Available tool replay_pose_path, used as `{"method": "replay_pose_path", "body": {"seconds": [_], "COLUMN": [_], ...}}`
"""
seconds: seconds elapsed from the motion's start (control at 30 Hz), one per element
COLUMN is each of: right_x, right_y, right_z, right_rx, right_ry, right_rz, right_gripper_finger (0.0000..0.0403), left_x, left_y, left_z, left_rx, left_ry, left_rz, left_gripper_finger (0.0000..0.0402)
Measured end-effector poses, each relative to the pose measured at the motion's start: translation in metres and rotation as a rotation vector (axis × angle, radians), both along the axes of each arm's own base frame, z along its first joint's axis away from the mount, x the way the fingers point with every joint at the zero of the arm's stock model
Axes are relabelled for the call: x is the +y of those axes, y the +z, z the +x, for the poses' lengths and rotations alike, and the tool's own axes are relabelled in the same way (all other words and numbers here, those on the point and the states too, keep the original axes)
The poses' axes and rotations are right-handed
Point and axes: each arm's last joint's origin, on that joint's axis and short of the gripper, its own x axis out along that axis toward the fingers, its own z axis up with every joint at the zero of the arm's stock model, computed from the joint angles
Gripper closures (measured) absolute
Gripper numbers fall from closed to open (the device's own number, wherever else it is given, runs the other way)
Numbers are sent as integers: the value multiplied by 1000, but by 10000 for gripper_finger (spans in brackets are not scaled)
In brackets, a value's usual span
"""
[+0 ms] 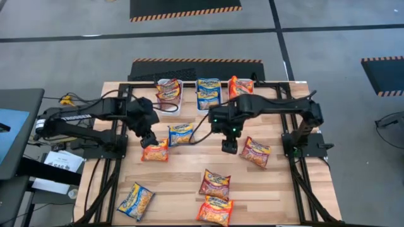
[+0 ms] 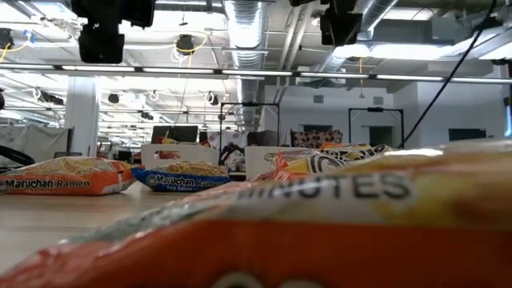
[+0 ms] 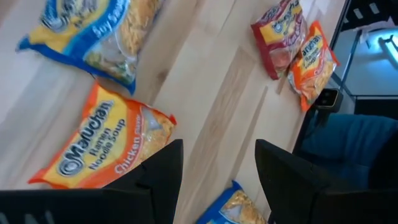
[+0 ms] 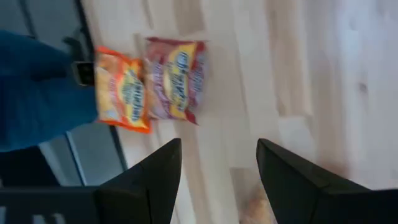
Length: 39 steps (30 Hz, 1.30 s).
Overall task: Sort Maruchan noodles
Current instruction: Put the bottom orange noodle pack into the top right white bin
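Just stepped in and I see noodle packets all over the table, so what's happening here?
A two-armed robot is sorting Maruchan ramen packets. Three bins at the table's far edge each hold packets. The left pincer hangs open at an orange packet, beside a blue one. The right pincer is open and empty near a dark red packet. Three more packets lie loose near the front edge; neither pincer holds anything.

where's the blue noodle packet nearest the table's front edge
In the high view, the blue glossy ramen packet lies alone at the wooden table's front-left corner, well left of the dark red packet.
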Motion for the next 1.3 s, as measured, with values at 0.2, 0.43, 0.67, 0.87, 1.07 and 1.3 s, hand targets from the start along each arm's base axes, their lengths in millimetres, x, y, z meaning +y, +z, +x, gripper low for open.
{"method": "replay_pose_path", "body": {"seconds": [0.2,0.43,0.67,0.87,1.07,1.3], "right_x": [3,25,67,103,132,161], "right_y": [-18,-49,-77,-93,-109,-130], "right_z": [-9,-22,-30,-27,-17,-5], "right_rx": [-83,-5,42,-34,-50,-58], "right_ry": [22,72,125,118,107,59], "right_rz": [72,136,165,191,222,282], "right_gripper_finger": [170,170,170,170,170,170], "left_x": [-8,-12,-10,-9,-9,-9], "left_y": [-12,-9,-7,-5,-5,-4], "left_z": [3,7,10,13,14,14], "left_rx": [20,-23,-34,-53,-54,-62], "left_ry": [-2,20,145,201,256,249], "left_rz": [-23,30,-2,-32,-52,-43], "left_gripper_finger": [216,216,216,216,216,216]}}
